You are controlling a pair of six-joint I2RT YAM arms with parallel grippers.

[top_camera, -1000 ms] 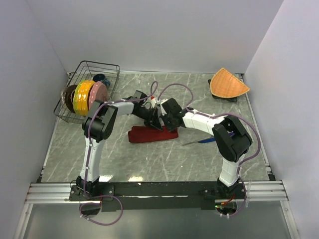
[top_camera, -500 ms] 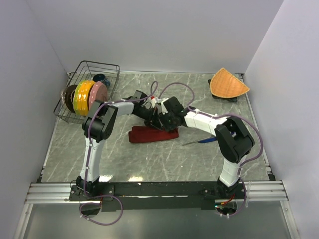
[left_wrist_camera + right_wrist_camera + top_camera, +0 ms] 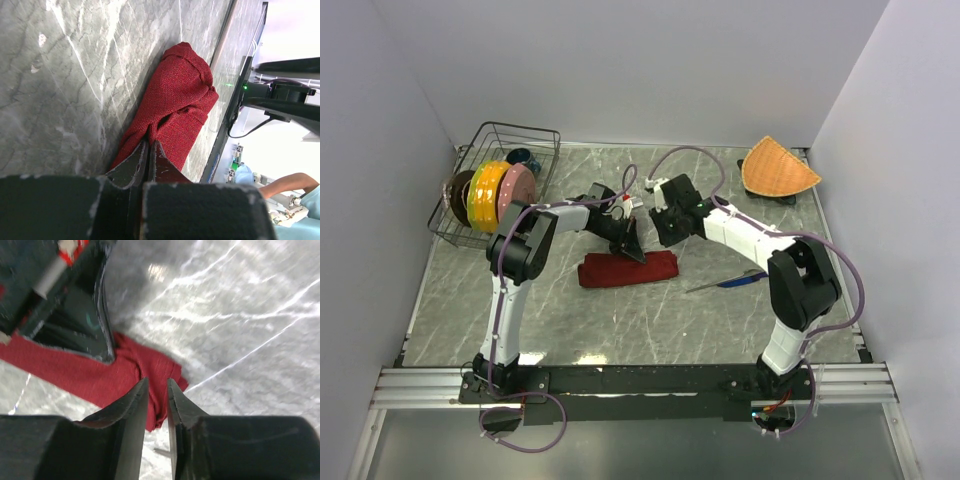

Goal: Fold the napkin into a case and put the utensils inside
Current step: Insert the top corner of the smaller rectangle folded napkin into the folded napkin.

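Blue knife (image 3: 740, 280) handle only overhead

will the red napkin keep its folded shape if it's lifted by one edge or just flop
Probably flops: the napkin is soft woven cloth, creased where the left gripper pinches it. Likely light for its size, and the coarse weave should resist slipping.

We log a grey marbled table (image 3: 620, 325) enclosed by plain pale walls (image 3: 620, 70). At its far left corner stands a wire dish rack (image 3: 542, 135) holding plates on edge: a dark brown plate (image 3: 457, 190), a yellow plate (image 3: 485, 195) and a pink plate (image 3: 522, 183). Behind them is a dark blue item (image 3: 520, 157), too small to identify. An orange woven fan-shaped mat (image 3: 777, 168) sits at the far right corner.
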